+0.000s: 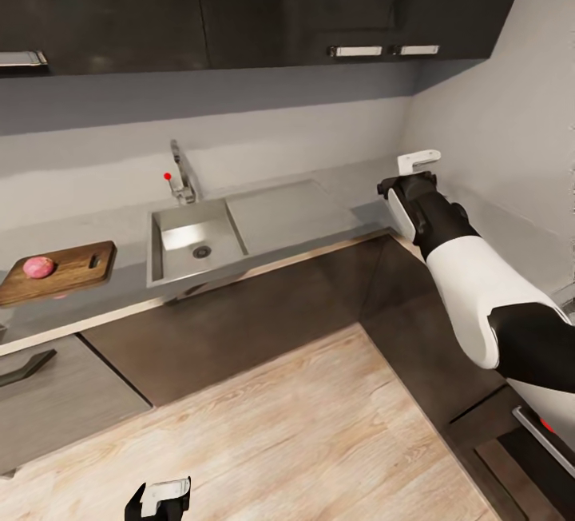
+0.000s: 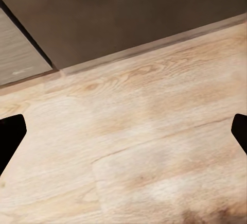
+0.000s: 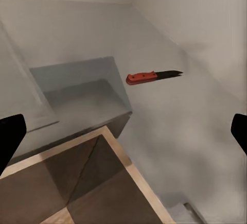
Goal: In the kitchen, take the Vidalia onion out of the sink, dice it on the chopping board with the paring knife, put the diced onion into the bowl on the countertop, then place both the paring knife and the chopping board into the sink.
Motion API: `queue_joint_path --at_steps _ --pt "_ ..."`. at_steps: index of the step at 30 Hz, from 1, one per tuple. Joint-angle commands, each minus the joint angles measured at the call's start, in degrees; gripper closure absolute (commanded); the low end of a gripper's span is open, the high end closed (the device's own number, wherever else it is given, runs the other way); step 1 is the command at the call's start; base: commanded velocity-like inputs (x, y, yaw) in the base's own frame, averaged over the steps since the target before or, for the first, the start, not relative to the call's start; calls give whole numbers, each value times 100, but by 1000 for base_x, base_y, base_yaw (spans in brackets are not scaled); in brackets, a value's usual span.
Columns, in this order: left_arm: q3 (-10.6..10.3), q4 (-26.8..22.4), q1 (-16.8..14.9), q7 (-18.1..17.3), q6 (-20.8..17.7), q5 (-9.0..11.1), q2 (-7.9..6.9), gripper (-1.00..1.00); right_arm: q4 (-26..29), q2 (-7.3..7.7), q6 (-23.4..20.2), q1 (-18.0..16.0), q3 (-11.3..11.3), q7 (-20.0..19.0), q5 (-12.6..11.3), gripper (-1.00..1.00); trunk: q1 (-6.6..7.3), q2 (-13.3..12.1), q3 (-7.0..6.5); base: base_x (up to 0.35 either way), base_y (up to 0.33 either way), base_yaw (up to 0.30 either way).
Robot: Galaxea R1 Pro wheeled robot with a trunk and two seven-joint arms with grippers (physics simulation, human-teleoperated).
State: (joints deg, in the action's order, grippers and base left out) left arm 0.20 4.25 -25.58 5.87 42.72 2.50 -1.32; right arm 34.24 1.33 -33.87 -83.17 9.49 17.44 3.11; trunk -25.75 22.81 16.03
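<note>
**Onion on the board; right arm reaching for the knife**

The Vidalia onion [image 1: 38, 267] lies whole on the chopping board [image 1: 68, 269], which rests on the countertop [image 1: 120, 297] to the left of the sink [image 1: 196, 243]. The basin holds nothing that I can see; its drain and the tap [image 1: 182, 173] with its red knob are in plain view, and the drainboard [image 1: 287, 213] extends to the right. I therefore judge the first step done: the onion is out of the sink and placed for cutting, but it shows no cuts.

The paring knife [image 3: 152, 75] appears in the right wrist view, red handle and dark blade lying flat on the grey counter surface near the corner wall, well apart from the board. My right gripper [image 1: 415, 173] is raised over that corner of the counter with its fingers spread wide; it holds nothing and is not yet at the knife. My left gripper [image 1: 164, 497] hangs low over the wooden floor [image 2: 154, 147], fingers also spread, carrying nothing.

Remaining, as I judge it: grasp the knife, bring it to the board, dice the onion, transfer the pieces to the bowl, then put knife and board into the sink. I cannot locate the bowl from here.
</note>
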Motion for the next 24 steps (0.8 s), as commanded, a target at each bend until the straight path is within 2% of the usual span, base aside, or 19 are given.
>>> queue_joint_path --at_steps 1,24 --pt "-3 23 -12 -6 35 22 2 -100 4 7 -47 12 35 7 32 -100 -4 11 1 0 0 -78" --pt "-3 23 -11 -6 35 22 9 -100 4 -36 -40 134 41 14 40 -100 -4 11 -204 0 0 -15"
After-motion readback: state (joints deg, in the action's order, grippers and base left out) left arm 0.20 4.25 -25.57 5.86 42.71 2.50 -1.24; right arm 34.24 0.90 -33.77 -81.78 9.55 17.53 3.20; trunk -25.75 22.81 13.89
